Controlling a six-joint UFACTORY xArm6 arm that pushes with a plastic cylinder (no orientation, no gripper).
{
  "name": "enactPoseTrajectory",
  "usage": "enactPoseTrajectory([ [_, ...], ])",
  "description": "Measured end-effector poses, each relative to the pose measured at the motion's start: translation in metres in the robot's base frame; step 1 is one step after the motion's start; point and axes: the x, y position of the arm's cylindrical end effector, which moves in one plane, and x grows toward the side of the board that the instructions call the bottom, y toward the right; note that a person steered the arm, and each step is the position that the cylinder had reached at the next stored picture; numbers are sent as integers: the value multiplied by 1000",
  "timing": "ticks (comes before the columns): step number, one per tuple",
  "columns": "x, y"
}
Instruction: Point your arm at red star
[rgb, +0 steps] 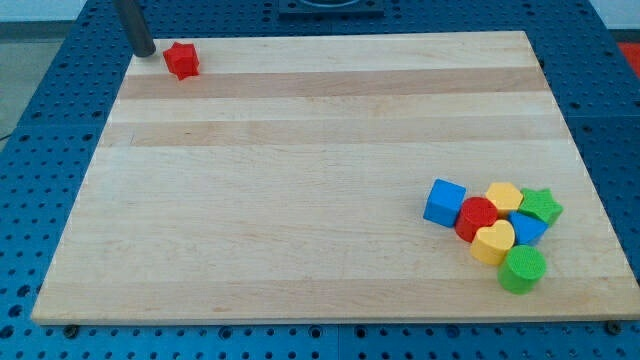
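Setting: a robotics lab bench, as I see it. A pale wooden board (320, 200) lies on a blue perforated table (40, 110) with its regular grid of mounting holes, the kind my rig bolts to. Small moulded coloured blocks (495, 232) for test work; my tip (146, 53) a plain dark rod

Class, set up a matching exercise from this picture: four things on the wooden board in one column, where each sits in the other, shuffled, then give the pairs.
1. small red star-shaped block
2. my tip
3. blue cube block
4. green cylinder block

A. lowest of the cluster
B. view's top left, right of the rod
C. left edge of the cluster
D. just left of the star

Pairs: 1-B, 2-D, 3-C, 4-A
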Motion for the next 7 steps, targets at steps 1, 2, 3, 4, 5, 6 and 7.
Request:
enactPoseTrajectory([
  [1, 0, -5],
  [2, 36, 27],
  [3, 90, 98],
  [4, 136, 174],
  [5, 181, 238],
  [6, 203, 240],
  [7, 189, 193],
])
